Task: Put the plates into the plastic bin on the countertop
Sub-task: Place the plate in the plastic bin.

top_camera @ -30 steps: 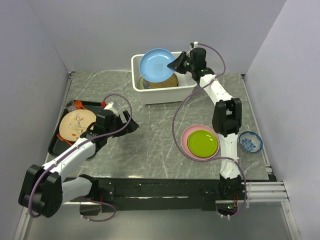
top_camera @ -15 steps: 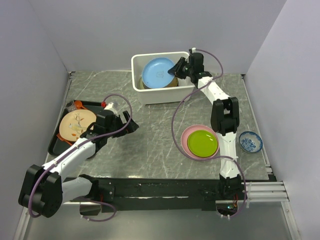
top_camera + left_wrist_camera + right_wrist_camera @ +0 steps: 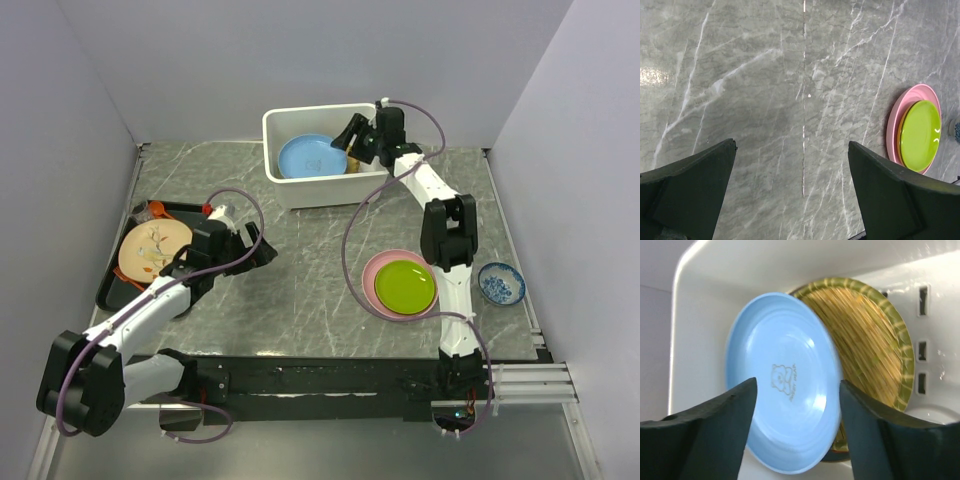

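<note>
Blue plate (image 3: pixel 312 156) has dropped into the plastic bin (image 3: pixel 300 190), far side of desk (image 3: pixel 300 290), partly on the yellow woven disc (image 3: pixel 870 340) so they stack. Right gripper (image 3: pixel 352 143) jaws spread, prob. just let go. Left gripper (image 3: pixel 260 248) jaws wide, empty. Pink plate (image 3: pixel 372 272) & lime plate (image 3: pixel 405 286) wait near right.

You will find the blue plate (image 3: pixel 785 390) covering part of the yellow woven disc (image 3: pixel 865 350); its printed lettering is too blurred to read. The lime green plate (image 3: pixel 919 135) hides most of the pink plate (image 3: pixel 917 93). In the left wrist view, the frame's right edge cuts off the bowl (image 3: pixel 956 129). Overhead, the left arm (image 3: pixel 150 300) overlaps the black tray (image 3: pixel 108 288).
</note>
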Robot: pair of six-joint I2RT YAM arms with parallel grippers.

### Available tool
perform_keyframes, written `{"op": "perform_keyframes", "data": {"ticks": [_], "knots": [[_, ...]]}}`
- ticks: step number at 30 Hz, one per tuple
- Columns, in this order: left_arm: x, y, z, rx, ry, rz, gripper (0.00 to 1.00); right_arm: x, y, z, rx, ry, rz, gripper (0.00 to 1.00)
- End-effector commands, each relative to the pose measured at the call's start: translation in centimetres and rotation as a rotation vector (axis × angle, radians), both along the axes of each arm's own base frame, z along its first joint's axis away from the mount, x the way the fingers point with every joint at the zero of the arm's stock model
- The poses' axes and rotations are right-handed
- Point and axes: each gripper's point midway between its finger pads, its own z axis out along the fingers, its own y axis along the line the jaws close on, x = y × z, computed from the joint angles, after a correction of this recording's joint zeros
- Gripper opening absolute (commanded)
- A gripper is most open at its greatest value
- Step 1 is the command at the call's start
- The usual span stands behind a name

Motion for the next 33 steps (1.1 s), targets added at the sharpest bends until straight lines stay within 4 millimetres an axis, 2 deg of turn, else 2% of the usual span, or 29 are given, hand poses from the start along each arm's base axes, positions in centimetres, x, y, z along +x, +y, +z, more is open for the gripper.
{"op": "perform_keyframes", "data": {"ticks": [1,2,3,5,6,8,9,10,12,13,15,16,17,18,19,20,21,22,23,24,25,26,27,28,29,30,31,32,33], "knots": [[0.4,0.1,2.0,-0.006,-0.061,-0.004,0.99,-0.8,0.0,7.1,-0.103,-0.133,-0.035,0.78],[0.3,0.1,2.2,-0.012,-0.067,-0.004,0.99,-1.1,0.0,8.4,-0.112,-0.155,-0.04,0.79],[0.2,0.0,2.3,-0.014,-0.067,-0.006,0.99,-1.3,-0.3,8.6,-0.133,-0.164,-0.05,0.81],[0.1,0.0,2.5,-0.022,-0.074,-0.008,0.99,-2.2,0.0,11.1,-0.129,-0.214,-0.05,0.82],[0.1,0.0,2.6,-0.024,-0.074,-0.009,0.99,-2.6,-0.1,10.9,-0.138,-0.213,-0.055,0.83],[-0.1,-0.1,2.9,-0.032,-0.081,-0.014,0.99,-3.5,-0.1,13.7,-0.116,-0.275,-0.057,0.83],[-0.2,-0.2,3.0,-0.037,-0.084,-0.02,0.99,-4.0,-0.1,13.6,-0.114,-0.272,-0.053,0.83],[-0.4,-0.2,3.2,-0.041,-0.087,-0.022,0.99,-4.7,-0.2,15.4,-0.102,-0.301,-0.053,0.83],[-0.5,-0.2,3.3,-0.046,-0.091,-0.021,0.99,-5.4,-0.1,16.2,-0.09,-0.319,-0.048,0.84],[-0.6,-0.3,3.6,-0.053,-0.097,-0.029,0.99,-6.2,0.0,17.7,-0.077,-0.342,-0.04,0.83],[-0.7,-0.4,3.8,-0.063,-0.102,-0.034,0.99,-7.0,0.0,18.3,-0.07,-0.349,-0.031,0.84],[-0.8,-0.6,4.1,-0.075,-0.11,-0.043,0.99,-7.9,0.0,19.6,-0.059,-0.37,-0.023,0.84],[-0.8,-0.8,4.1,-0.081,-0.111,-0.052,0.99,-8.4,0.0,20.0,-0.06,-0.378,-0.019,0.83],[-0.8,-0.9,4.2,-0.087,-0.11,-0.058,0.99,-8.9,-0.1,19.3,-0.067,-0.362,-0.015,0.83],[-0.8,-1.1,4.1,-0.092,-0.102,-0.064,0.99,-9.9,-0.2,20.5,-0.063,-0.382,-0.013,0.84],[-0.8,-1.5,4.3,-0.105,-0.107,-0.079,0.99,-10.4,-0.4,20.5,-0.069,-0.385,-0.013,0.83],[-0.8,-1.7,4.4,-0.11,-0.106,-0.087,0.99,-11.0,-0.6,19.1,-0.081,-0.356,-0.011,0.84],[-0.8,-1.9,4.2,-0.114,-0.097,-0.093,0.99,-12.1,-1.0,20.0,-0.076,-0.373,-0.015,0.83],[-0.8,-2.2,4.4,-0.122,-0.103,-0.106,0.99,-12.7,-1.4,18.1,-0.092,-0.34,-0.018,0.83],[-0.8,-2.5,4.4,-0.124,-0.104,-0.115,0.99,-13.3,-1.8,17.7,-0.099,-0.337,-0.026,0.83],[-0.8,-2.7,4.2,-0.123,-0.096,-0.12,0.99,-14.4,-2.3,18.5,-0.097,-0.357,-0.033,0.83],[-0.6,-3.0,4.5,-0.128,-0.105,-0.131,0.99,-15.1,-2.9,16.4,-0.121,-0.322,-0.047,0.83],[-0.8,-3.4,4.5,-0.129,-0.104,-0.144,0.99,-16.1,-3.5,17.0,-0.124,-0.338,-0.061,0.83],[-0.6,-3.6,4.3,-0.128,-0.097,-0.149,0.99,-16.6,-3.9,16.6,-0.132,-0.333,-0.065,0.83],[-0.6,-3.9,4.5,-0.131,-0.1,-0.158,0.99,-17.2,-4.4,14.4,-0.159,-0.296,-0.07,0.83],[-0.6,-4.4,4.6,-0.133,-0.104,-0.173,0.99,-18.0,-5.1,14.8,-0.167,-0.308,-0.089,0.83],[-0.6,-4.7,4.4,-0.131,-0.095,-0.183,0.99,-18.3,-5.5,14.1,-0.18,-0.295,-0.099,0.83],[-0.6,-5.1,4.5,-0.132,-0.094,-0.192,0.99,-19.0,-5.9,12.4,-0.201,-0.263,-0.101,0.83],[-0.5,-5.9,4.9,-0.142,-0.11,-0.211,0.99,-19.5,-6.5,12.5,-0.207,-0.265,-0.117,0.83]]}}
